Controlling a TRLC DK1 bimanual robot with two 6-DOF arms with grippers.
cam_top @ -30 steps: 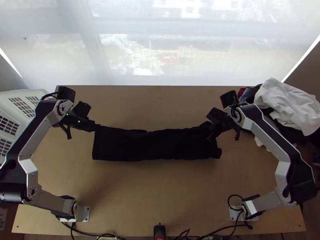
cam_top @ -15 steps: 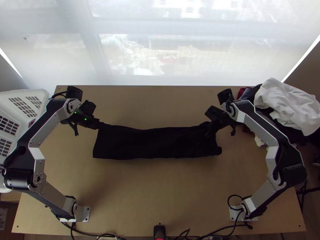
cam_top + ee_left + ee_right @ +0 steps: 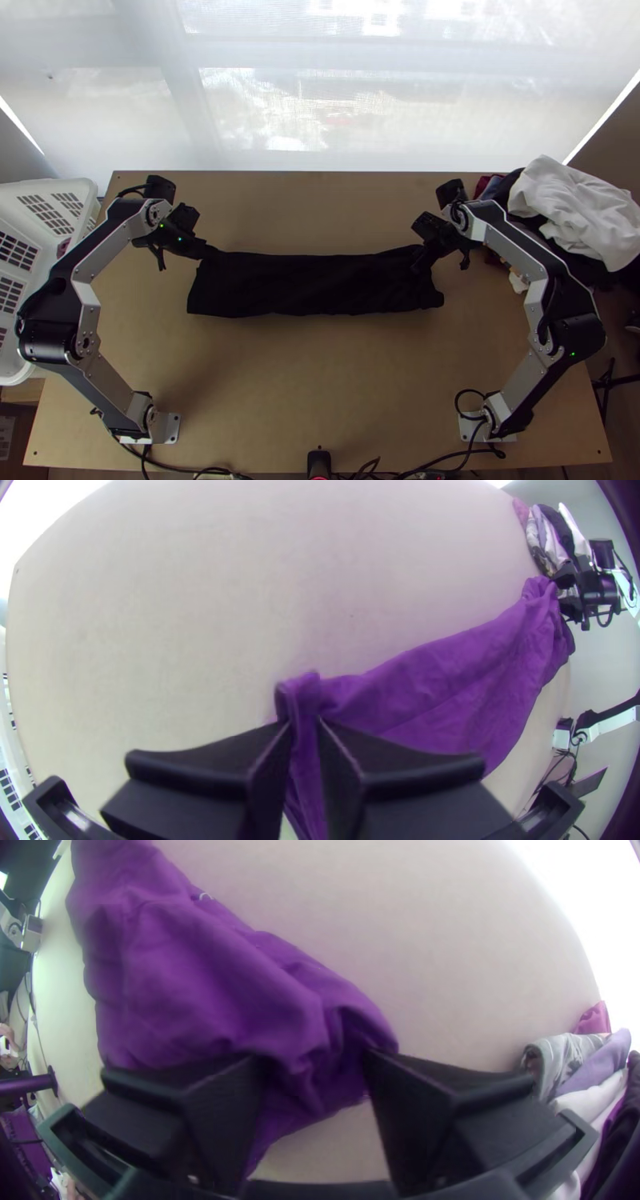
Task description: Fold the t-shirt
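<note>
Straightening black cloth t-shirt [image 3: 312, 286]: black left gripper [image 3: 304, 723] clamps corner [image 3: 299, 692]; black right gripper [image 3: 317, 1059], apart astride bunched end [image 3: 300, 1020], should close before pulling.

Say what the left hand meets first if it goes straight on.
Probably the dark cloth t-shirt, already pinched at one end by the left hand, then the light wooden table; how far down is unclear.

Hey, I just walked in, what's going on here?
Two robot arms are working on a t-shirt, lying in a long, narrow strip across the table. The left gripper is closed on a corner at one end. The right gripper is at the other end, fingers apart around bunched cloth. It looks like folding in progress.
</note>
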